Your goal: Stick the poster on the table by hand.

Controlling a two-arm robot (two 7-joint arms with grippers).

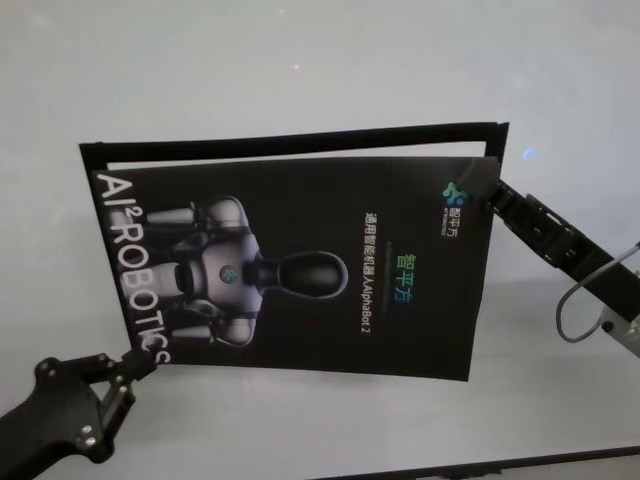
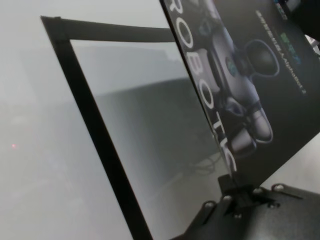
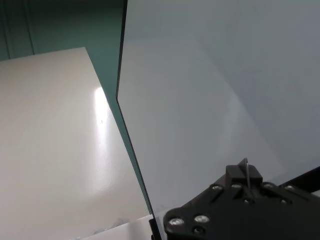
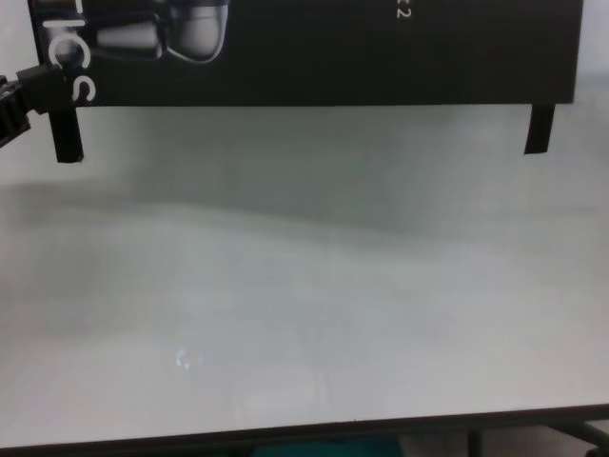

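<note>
probably a lab: bare white table (image 1: 300,60)

We find the table (image 4: 304,314) bare from its near edge up to the poster (image 1: 300,270), so a gripper could pass freely there. The poster hangs above the surface, pinched at its near-left corner by the left gripper (image 1: 140,365) and at its far-right corner by the right gripper (image 1: 480,190). The black frame strips (image 2: 95,135) border the ground beneath it.

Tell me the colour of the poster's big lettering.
White, on the black poster; the head view shows it best.
</note>
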